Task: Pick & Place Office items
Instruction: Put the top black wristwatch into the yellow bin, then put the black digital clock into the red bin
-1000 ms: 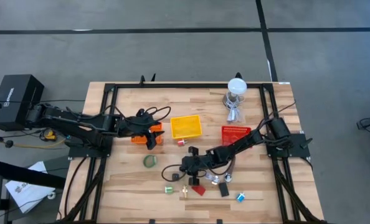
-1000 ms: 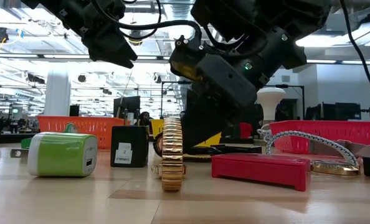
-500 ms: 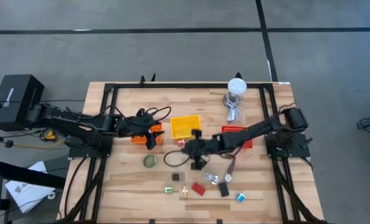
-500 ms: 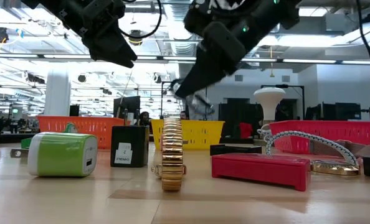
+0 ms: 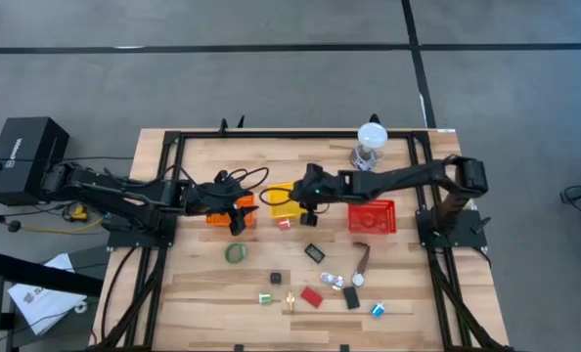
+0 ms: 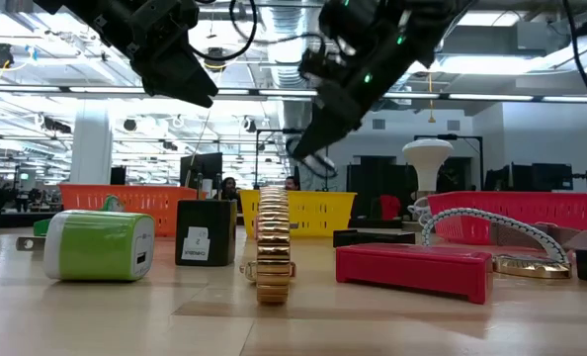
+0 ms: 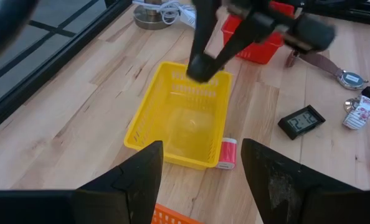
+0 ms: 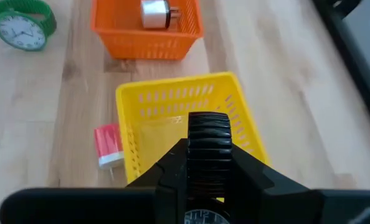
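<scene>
— Over the yellow bin (image 7: 141, 134)?
— Blocked. Right gripper (image 5: 308, 191) hanging above it, clamped on a black watch (image 8: 208, 140).

— From the left?
— Narrow. Left gripper (image 5: 240, 210) over the orange bin (image 8: 147, 48), fingers spread, just beside.

— From the right?
— Barred by the right arm, stretched past the red bin (image 5: 372, 217).

— Front?
— Red charger (image 8: 108, 146) against the yellow wall. Beyond that, bare wood between the green watch (image 5: 235, 253) and the digital clock (image 5: 314, 252).

— Back?
— Open boards up to the frame, with the white lamp stand (image 5: 371, 137) off to the right.

Watch (image 8: 208, 146) above middle bin (image 8: 184, 127)
</scene>
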{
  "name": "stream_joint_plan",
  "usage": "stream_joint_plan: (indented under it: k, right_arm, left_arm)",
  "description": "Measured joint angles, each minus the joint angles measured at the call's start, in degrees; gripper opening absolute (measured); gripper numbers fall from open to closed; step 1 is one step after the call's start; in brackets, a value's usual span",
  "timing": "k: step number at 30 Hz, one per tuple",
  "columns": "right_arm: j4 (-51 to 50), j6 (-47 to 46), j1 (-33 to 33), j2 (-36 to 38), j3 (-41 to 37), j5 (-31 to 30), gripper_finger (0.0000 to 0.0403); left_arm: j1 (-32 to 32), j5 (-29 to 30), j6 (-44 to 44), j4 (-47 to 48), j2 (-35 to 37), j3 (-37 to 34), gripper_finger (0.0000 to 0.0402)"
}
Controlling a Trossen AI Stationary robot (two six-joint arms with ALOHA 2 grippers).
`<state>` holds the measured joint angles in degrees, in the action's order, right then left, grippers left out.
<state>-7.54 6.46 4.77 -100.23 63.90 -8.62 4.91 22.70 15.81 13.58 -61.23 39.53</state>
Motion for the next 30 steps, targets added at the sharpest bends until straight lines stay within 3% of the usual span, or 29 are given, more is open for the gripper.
stream_joint_plan:
  k: [9, 18, 30]
  right_arm:
    - [2.01, 0.2, 0.9, -7.7, -0.09, 1.31, 0.0074]
    - [3.68, 0.13, 1.5, -8.8, -0.02, 1.26, 0.0089]
    - [3.61, 0.02, 1.3, -8.41, 0.0, 1.14, 0.0179]
  left_arm:
    - [0.0, 0.0, 0.0, 0.02, -0.01, 0.0, 0.0213]
    - [0.0, 0.0, -0.44, -0.14, 0.0, 0.0, 0.0213]
    - [0.02, 0.0, -0.54, -0.59, 0.0, 0.0, 0.0213]
